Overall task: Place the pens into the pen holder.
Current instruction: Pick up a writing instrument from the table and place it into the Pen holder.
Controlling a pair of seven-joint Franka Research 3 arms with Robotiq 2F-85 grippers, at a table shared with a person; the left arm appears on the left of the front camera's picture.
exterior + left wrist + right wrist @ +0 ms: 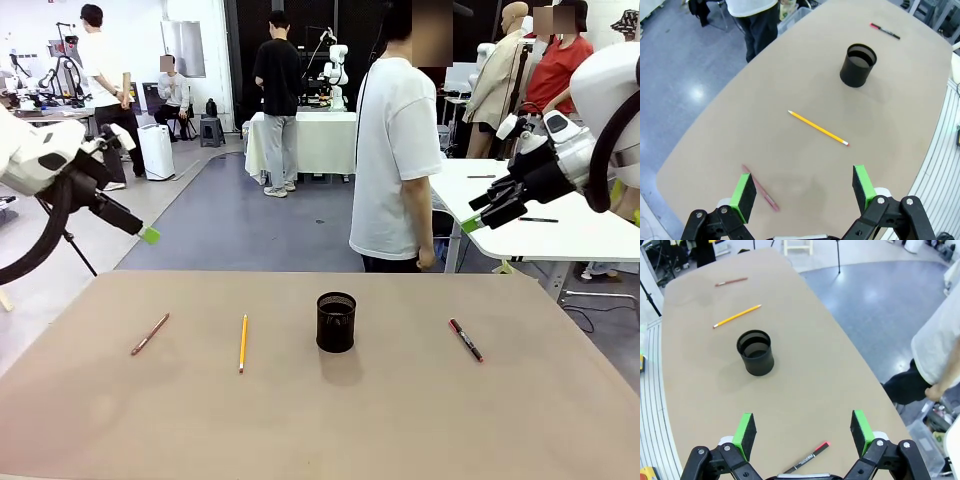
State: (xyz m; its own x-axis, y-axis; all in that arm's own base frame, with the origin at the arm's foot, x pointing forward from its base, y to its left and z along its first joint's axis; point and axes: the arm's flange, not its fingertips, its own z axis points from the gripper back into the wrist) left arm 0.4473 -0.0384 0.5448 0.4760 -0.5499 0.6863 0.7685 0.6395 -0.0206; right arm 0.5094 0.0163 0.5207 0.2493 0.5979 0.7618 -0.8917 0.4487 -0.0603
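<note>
Left pincer [802,187] and right pincer [802,430] are held spread and empty, clear of the tabletop [400,420], whose flat-lying pens [242,343], left and right of the mid-tabletop pen holder [336,322], may be rolled away if pinched off-centre.

The worktop [400,420] is faced with a smooth, matt tan surface. The pen holder [336,322] is formed of dull black wire mesh, while the pads [862,186] of the left claw [802,189] are covered in matt green material.
</note>
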